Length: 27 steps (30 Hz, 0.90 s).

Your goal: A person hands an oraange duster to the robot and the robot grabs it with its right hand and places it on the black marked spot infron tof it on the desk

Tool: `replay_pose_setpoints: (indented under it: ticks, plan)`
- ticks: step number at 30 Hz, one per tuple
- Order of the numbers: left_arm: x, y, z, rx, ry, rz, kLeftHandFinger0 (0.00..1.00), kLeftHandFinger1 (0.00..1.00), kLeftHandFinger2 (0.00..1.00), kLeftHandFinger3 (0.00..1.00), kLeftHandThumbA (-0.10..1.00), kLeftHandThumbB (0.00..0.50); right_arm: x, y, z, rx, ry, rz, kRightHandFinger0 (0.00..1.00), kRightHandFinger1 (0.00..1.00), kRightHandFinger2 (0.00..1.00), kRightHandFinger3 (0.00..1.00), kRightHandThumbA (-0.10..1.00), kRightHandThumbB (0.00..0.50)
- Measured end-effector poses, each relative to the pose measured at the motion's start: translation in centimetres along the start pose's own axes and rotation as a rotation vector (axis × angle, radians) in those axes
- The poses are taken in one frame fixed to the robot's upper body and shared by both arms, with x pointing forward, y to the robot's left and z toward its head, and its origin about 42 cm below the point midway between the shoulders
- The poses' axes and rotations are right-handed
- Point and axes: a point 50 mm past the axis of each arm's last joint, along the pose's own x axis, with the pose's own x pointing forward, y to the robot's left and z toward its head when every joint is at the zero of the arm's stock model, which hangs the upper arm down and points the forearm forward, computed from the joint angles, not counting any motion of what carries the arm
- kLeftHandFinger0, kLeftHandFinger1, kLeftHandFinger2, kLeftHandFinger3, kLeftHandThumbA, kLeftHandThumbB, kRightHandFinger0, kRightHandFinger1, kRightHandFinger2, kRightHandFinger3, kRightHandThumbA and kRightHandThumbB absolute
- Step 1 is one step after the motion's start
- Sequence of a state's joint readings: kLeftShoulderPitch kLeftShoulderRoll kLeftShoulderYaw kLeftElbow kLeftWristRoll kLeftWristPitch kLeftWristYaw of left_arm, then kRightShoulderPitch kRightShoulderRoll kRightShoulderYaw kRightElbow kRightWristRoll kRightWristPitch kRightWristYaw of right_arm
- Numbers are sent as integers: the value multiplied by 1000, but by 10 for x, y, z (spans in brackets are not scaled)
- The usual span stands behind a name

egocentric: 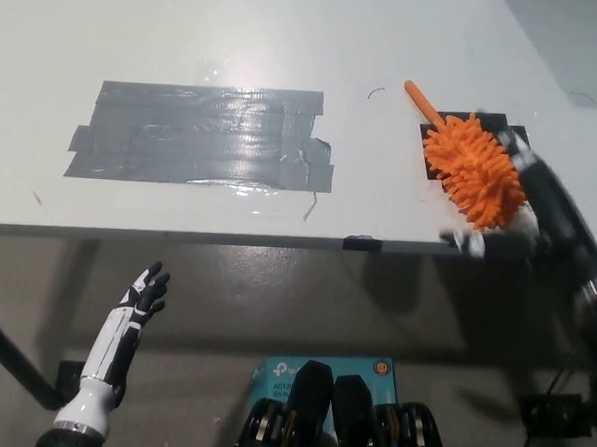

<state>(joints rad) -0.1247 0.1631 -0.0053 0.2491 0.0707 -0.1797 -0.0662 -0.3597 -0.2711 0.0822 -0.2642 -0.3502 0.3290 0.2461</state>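
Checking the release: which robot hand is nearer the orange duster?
Right. The right robot hand is beside the orange duster; the left robot hand hangs below the desk edge.

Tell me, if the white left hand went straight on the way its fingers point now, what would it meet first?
Probably the desk's front edge. The left hand points up and slightly right below the desk. Depth is unclear, so it might pass underneath.

Bare desk (388, 48) lies beyond duster (474, 169) and tape patch (203, 135).
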Motion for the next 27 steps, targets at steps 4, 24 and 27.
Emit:
replay_pose_setpoints:
  ticks: [4, 24, 27]
  plan:
    - [-1, -2, -3, -2, 10, -12, 1000, 1000, 1000, 1000, 1000, 174, -37, 6, -3, 76, -27, -31, 1000, 1000, 1000, 1000, 1000, 141]
    - [-9, -9, -8, -13, 15, -39, 1000, 1000, 1000, 1000, 1000, 147, -61, 89, -89, 501, 140, -96, 1000, 1000, 1000, 1000, 1000, 116]
    - [-9, -9, -7, -14, 9, -38, 1000, 1000, 1000, 1000, 1000, 144, -60, 89, -89, 507, 134, -93, 1000, 1000, 1000, 1000, 1000, 137]
